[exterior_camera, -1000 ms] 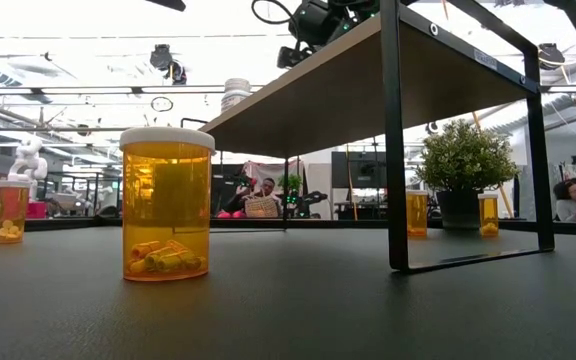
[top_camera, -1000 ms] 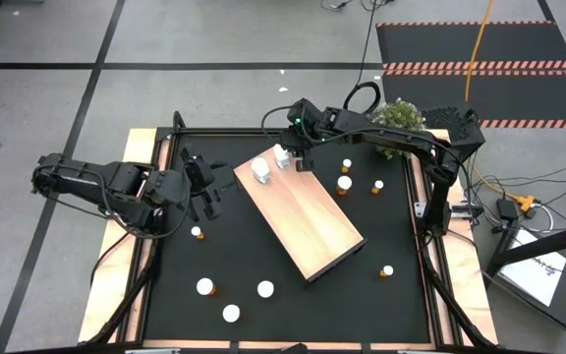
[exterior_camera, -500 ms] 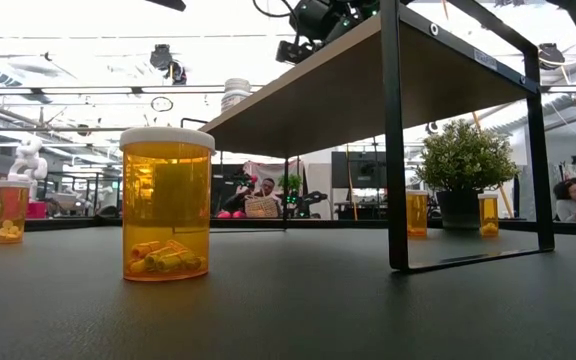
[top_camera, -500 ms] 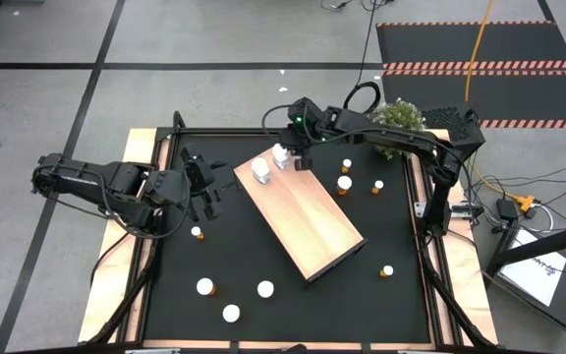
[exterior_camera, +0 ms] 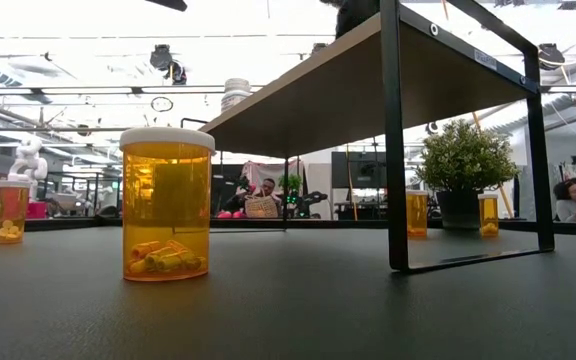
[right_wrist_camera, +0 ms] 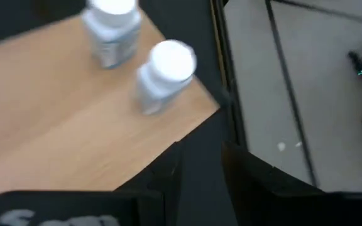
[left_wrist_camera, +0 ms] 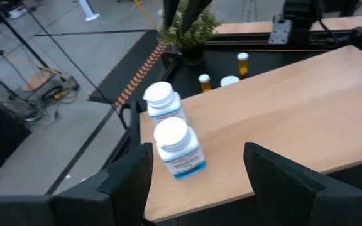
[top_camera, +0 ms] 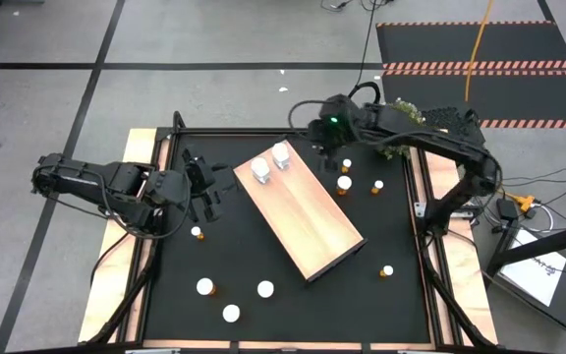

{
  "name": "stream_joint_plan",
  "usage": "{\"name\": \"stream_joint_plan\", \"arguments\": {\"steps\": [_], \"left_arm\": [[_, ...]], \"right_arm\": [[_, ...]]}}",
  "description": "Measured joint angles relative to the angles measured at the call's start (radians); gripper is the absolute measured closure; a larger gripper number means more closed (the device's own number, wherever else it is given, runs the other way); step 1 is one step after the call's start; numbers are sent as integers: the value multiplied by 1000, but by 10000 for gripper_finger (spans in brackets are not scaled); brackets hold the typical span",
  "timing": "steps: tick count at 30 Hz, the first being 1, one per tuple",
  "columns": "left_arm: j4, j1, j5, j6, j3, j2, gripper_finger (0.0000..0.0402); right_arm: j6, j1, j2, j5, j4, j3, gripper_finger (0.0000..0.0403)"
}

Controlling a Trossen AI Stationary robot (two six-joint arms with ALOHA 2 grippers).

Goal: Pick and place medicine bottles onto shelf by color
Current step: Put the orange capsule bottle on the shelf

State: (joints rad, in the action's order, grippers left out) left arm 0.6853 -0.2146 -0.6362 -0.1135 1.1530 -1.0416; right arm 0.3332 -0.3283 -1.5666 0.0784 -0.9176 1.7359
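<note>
Two white bottles (top_camera: 271, 162) stand side by side on the shelf (top_camera: 308, 216), at its eleven o'clock corner. The right gripper (top_camera: 334, 149) hangs just off that corner toward three o'clock, fingers a little apart and holding nothing. The left gripper (top_camera: 207, 192) waits at the shelf's nine o'clock side, fingers spread and empty.

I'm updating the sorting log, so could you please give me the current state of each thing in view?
Two white bottles: upright, capped, side by side at the shelf's far end.
Shelf: level on its black frame, otherwise bare.
Orange bottles: upright, capped, on the black table, not yet shelved.
Left pincer: open, empty, facing the shelf's end.
Right pincer: empty, off the shelf's corner.
</note>
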Motion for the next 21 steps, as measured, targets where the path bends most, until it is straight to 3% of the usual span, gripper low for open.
{"name": "stream_joint_plan", "arguments": {"steps": [5, 13, 21], "left_arm": [[0, 0, 18, -21, 0, 0, 153], [1, -25, 58, -46, -1, -65, 153], [-5, -29, 58, -52, -1, -175, 153]], "right_arm": [[-179, 92, 151, 13, 22, -118, 298], [-319, 275, 405, 215, 213, -471, 298], [-324, 320, 585, 214, 489, -789, 298]]}}
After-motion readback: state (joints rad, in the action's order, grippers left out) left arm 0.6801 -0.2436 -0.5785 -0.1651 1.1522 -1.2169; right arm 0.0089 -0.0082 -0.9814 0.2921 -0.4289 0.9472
